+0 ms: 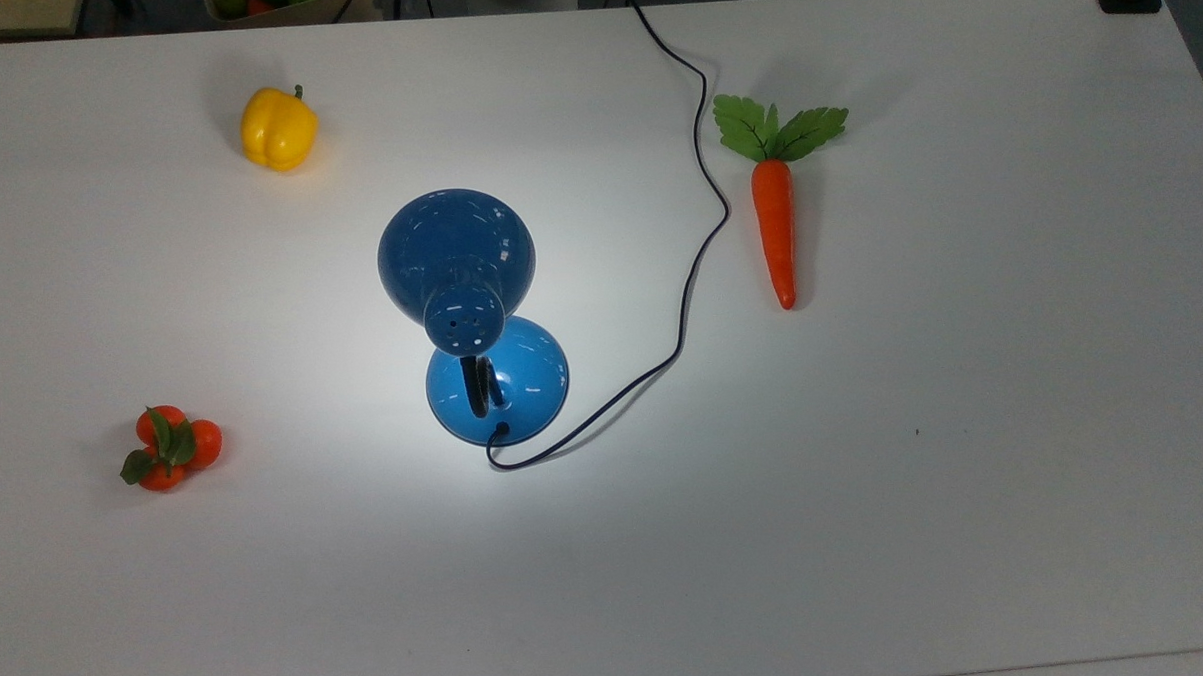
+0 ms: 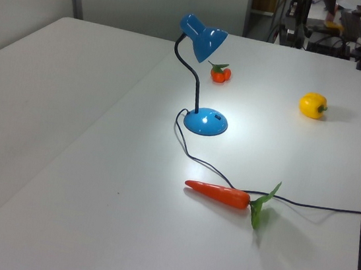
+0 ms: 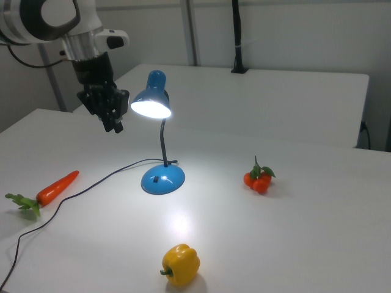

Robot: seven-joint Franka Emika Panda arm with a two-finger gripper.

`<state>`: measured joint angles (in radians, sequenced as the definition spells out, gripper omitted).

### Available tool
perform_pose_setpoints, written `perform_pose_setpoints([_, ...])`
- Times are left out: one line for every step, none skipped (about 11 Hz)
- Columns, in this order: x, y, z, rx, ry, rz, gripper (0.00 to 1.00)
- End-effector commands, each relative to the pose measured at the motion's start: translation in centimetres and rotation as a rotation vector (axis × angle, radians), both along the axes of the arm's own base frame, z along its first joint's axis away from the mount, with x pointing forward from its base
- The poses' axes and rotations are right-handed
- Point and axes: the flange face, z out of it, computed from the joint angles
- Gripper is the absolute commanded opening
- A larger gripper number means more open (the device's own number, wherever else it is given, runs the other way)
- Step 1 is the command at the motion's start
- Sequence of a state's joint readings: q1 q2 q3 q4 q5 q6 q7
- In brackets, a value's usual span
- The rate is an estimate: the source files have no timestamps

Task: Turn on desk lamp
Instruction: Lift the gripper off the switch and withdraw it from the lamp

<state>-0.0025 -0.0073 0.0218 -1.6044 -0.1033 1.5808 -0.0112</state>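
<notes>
Lit desk lamp mid-table, gripper raised beside its shade, jaws slightly open and empty, carrot below, table edge beyond.

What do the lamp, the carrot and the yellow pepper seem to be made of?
The lamp: probably painted metal or hard plastic, since its blue shade and base are glossy with sharp highlights. The carrot: likely soft foam or fabric, with a matte orange body and flat, felt-like green leaves. The yellow pepper: apparently smooth plastic or foam, with an even colour and a mild sheen.
</notes>
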Motion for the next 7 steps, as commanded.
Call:
perform_pose_setpoints([-1.0, -0.4, 0.7, 0.012, 0.02, -0.007, 1.0])
perform_pose_setpoints([-1.0, -0.4, 0.8, 0.012, 0.019, 0.001, 1.0])
perform_pose_setpoints([-0.9, -0.5, 0.9, 0.013, 0.016, -0.002, 1.0])
perform_pose_setpoints([-0.9, -1.0, 1.5, 0.013, 0.004, -0.021, 1.0])
perform_pose_setpoints([-1.0, -1.4, 1.8, 0.014, -0.001, -0.028, 1.0])
perform_pose_setpoints([-1.0, -1.4, 1.8, 0.014, -0.001, -0.031, 1.0])
perform_pose_setpoints([-0.9, -1.4, 1.7, 0.014, 0.0, -0.033, 1.0])
